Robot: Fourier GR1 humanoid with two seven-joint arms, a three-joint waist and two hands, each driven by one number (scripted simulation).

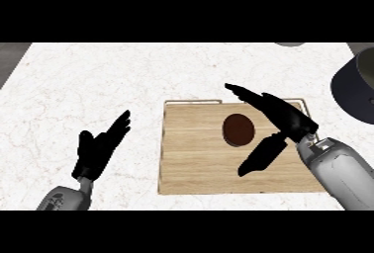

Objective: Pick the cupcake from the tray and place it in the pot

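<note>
The dark brown, oval-looking cupcake [238,130] sits on the flat light wooden tray [197,168], toward the middle of the tray's far part, and the right hand [281,118] is right there beside it. The black hand is spread wide, holding nothing: its fingers stretch past the cupcake's right side toward the tray's far edge, while the thumb hangs down below and to the right of it. So the cupcake lies just to the left of the palm, in the open gap between fingers and thumb, not yet touched as far as I can tell. From above it looks longer front to back than side to side.

The left hand [99,148] rests open over the white marbled surface [87,84], well off the tray's left edge, clearly the farther one.

The dark grey round pot [355,89] waits at the surface's far right edge, beyond the right hand. I'd say the grasp comes next: slide left, close round the cupcake.
</note>
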